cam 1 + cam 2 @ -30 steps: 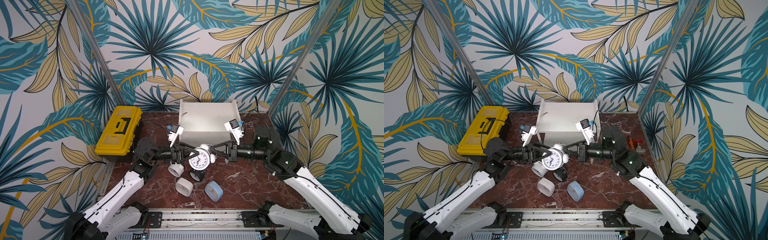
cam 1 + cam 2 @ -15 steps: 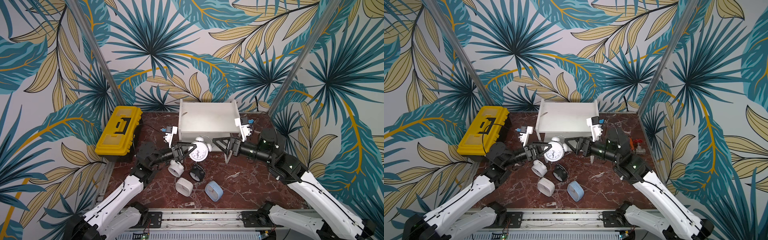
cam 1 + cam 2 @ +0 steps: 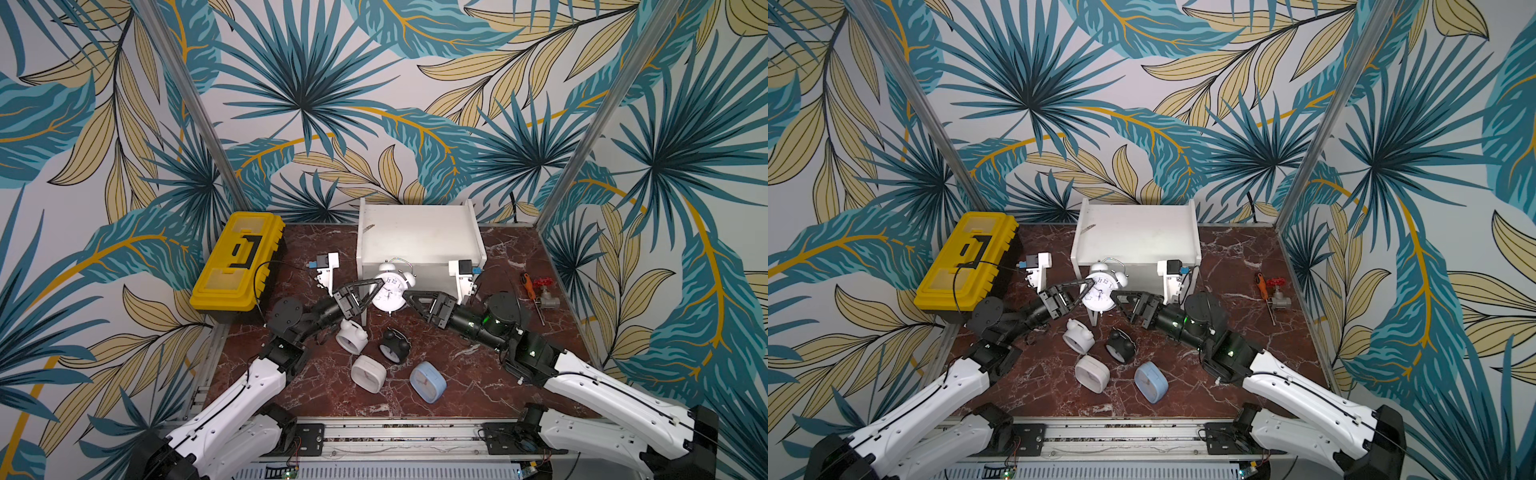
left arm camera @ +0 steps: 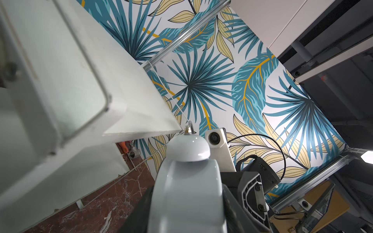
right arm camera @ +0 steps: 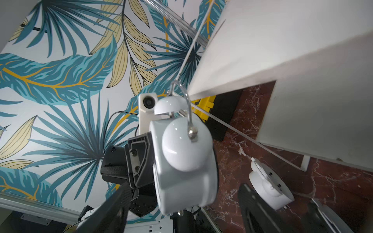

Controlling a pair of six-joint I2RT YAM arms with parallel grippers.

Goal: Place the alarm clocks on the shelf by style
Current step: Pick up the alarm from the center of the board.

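held clock (image 3: 388, 293): white twin-bell clock, dial turned up toward the top cameras, carried clear of the table; it hangs before the shelf's front edge, near the left front corner, and its bells overlap the top board's edge in both top views
left gripper (image 3: 377, 290): clenched on the held clock from its left side, one finger on each face of the case
right gripper (image 3: 413, 305): jaws spread wide and grasping nothing; the tips lie just beside the held clock's right edge, and contact cannot be told
shelf (image 3: 419, 237): white, at the back of the table against the wall, between toolbox and valve
white bell clock (image 3: 351, 337): lies on the table under the left gripper, just beside the shelf's left front leg
black clock (image 3: 394, 352): twin-bell, on the table just right of the white bell clock
white square clock (image 3: 368, 373): on the table, nearer the robot's base than the two bell clocks
blue clock (image 3: 428, 381): rounded-square, tilted, just right of the white square clock
toolbox (image 3: 239, 262): yellow, lid shut, at the table's left edge
valve (image 3: 545, 297): red handwheel, right of the shelf
screwdriver (image 3: 527, 282): orange handle, just beside the valve
table (image 3: 478, 386): dark red marble with white veins
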